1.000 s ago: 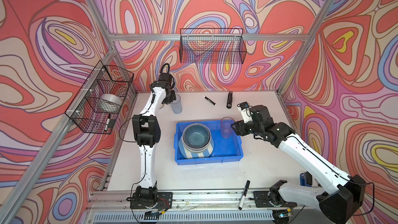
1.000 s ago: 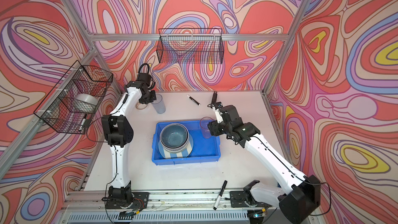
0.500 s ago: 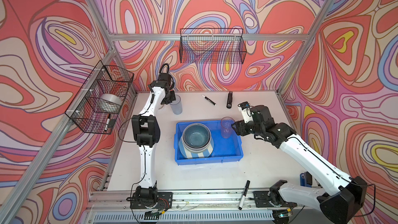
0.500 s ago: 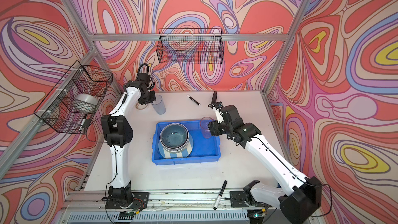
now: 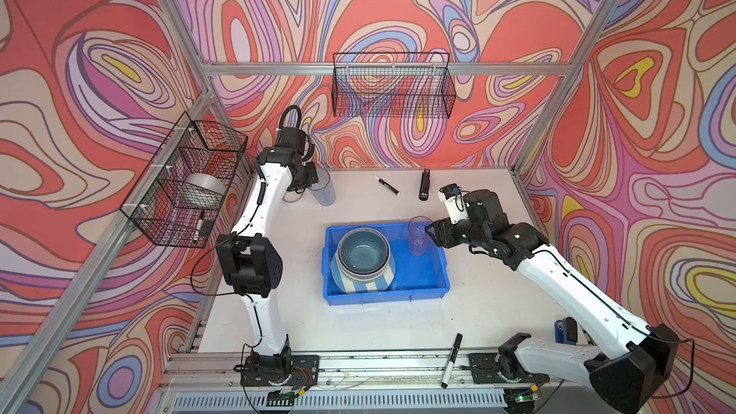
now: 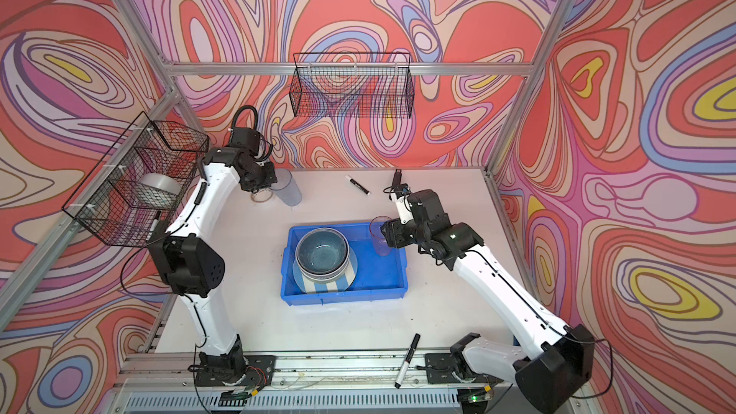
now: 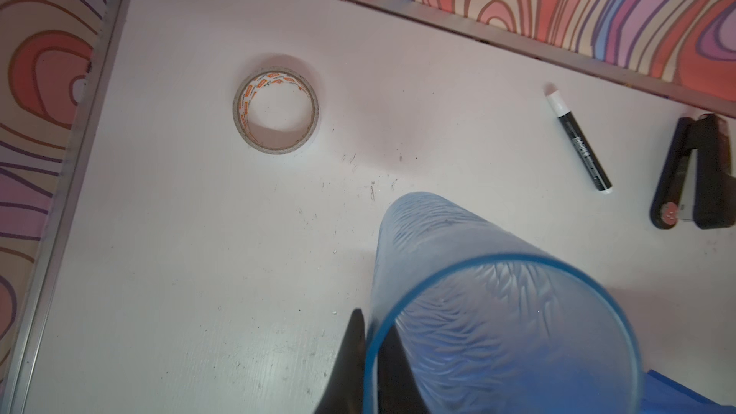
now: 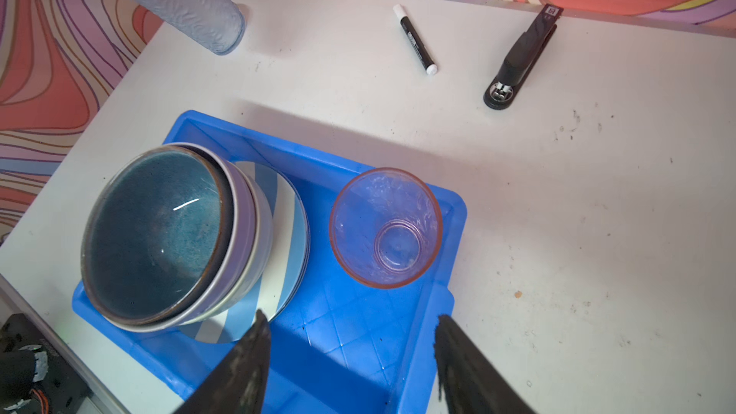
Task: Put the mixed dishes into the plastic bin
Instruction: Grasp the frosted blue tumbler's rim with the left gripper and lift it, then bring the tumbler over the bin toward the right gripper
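Dishes: bowls (image 5: 363, 250) stacked on a striped plate (image 5: 367, 284) sat in the bin (image 5: 388, 297), a pink tumbler (image 5: 418, 236) upright in its far right corner. My right jaws stood wide, holding nothing, just beside that tumbler. My left jaws were pinched on the rim of a tilted blue tumbler (image 5: 324, 192) near the tape (image 7: 278, 144).
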